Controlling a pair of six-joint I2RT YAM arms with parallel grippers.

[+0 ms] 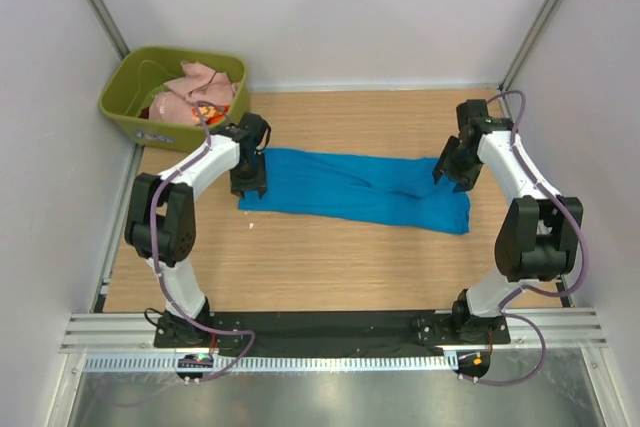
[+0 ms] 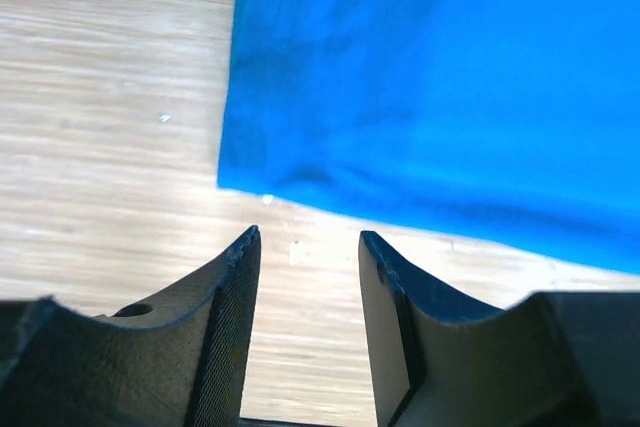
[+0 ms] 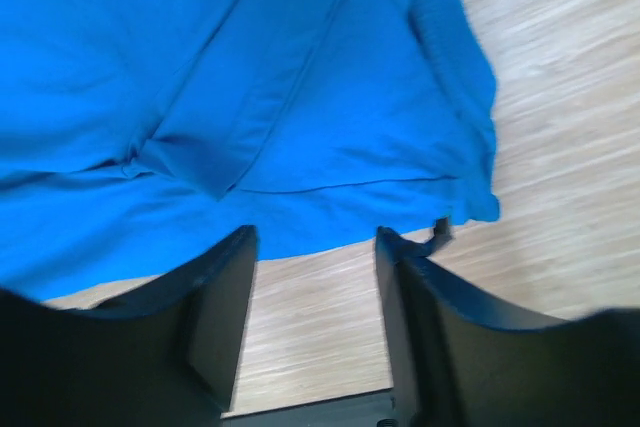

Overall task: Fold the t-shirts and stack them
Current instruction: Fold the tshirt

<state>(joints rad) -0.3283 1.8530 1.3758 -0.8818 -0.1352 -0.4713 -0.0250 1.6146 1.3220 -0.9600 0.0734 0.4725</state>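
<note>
My left gripper [image 2: 308, 247] is hovering open, empty, at the end of the blue shirt [image 1: 350, 187] nearest the tub [image 1: 122, 112]; right gripper [image 3: 315, 247] likewise at the end farthest from it. Blue shirt is lying stretched flat for folding. Pink shirt [image 1: 195, 87] is sitting in the tub.

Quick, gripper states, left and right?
Left gripper: open, holding nothing, beside the blue t-shirt.
Right gripper: open, holding nothing.

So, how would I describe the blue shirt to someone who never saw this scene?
Find the light wooden table; at its middle lies a bright blue cloth t-shirt, spread as a long band. It alone lies on the wood: the pale pink cloth shirt sits in the olive-green plastic tub at the far left corner.
</note>
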